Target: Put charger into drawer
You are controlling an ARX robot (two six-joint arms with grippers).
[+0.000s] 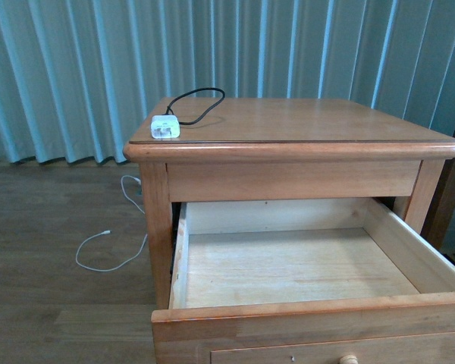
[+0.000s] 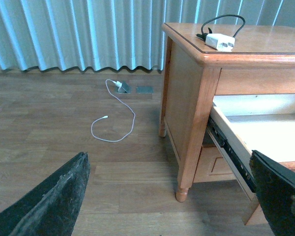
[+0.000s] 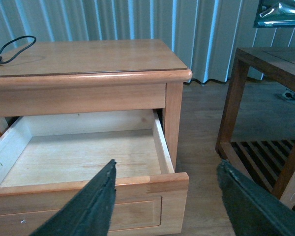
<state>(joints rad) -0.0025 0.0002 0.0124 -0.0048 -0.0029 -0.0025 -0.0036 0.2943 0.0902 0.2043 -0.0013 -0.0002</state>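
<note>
Resting on table (image 1: pixel 311 120) beyond left claw (image 2: pixel 168 157): charger (image 1: pixel 165 127). Drawer (image 1: pixel 288 265) pulled out ahead of right claw (image 3: pixel 166 163). Both claws spread, empty.

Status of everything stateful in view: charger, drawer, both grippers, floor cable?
charger: lying on the nightstand top, not gripped
drawer: pulled open, nothing inside
left gripper: open, empty
right gripper: open, empty
white cable: lying on the floor
</note>
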